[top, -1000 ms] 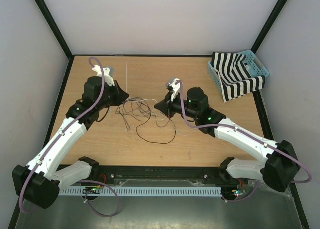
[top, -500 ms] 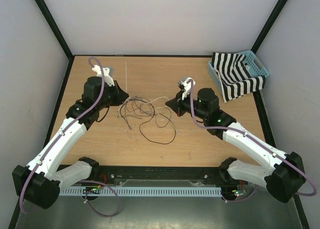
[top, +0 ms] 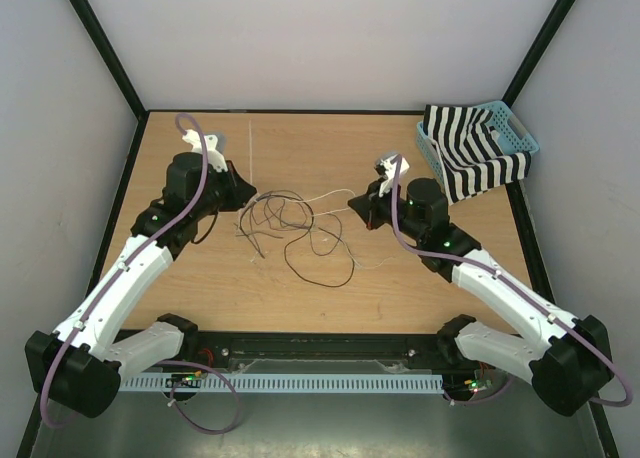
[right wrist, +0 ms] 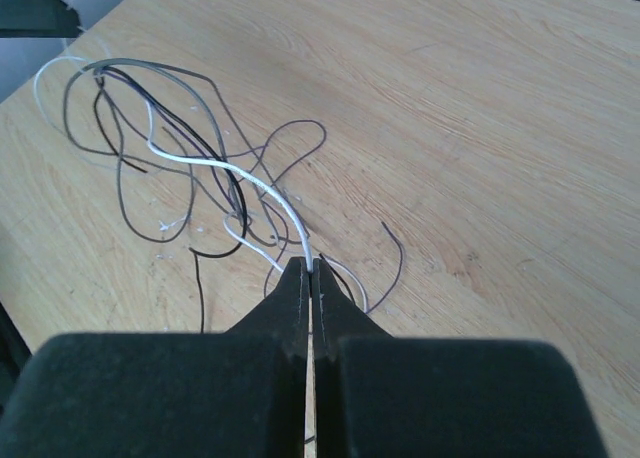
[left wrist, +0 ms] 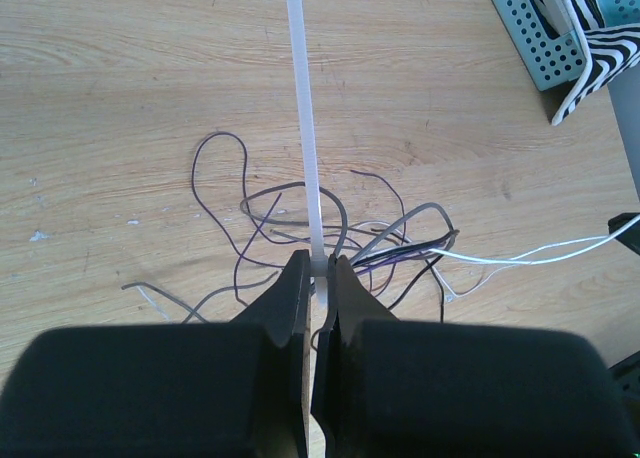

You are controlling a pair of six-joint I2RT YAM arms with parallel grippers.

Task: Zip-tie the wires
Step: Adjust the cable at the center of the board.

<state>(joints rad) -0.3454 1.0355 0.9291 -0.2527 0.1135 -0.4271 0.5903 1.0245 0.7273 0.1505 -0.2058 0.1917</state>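
Look, left gripper (left wrist: 318,270) pinches the stiff zip tie (left wrist: 303,128) by its end; right gripper (right wrist: 309,270) pinches one limp, featherlight strand of the wires (left wrist: 398,251).

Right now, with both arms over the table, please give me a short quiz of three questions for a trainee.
1. True or false: the left tool is shut on the zip tie.
2. The right tool pinches: A) a white wire; B) the zip tie; C) nothing.
3. What lies in the basket?
Key: 1 true; 2 A; 3 a striped cloth.
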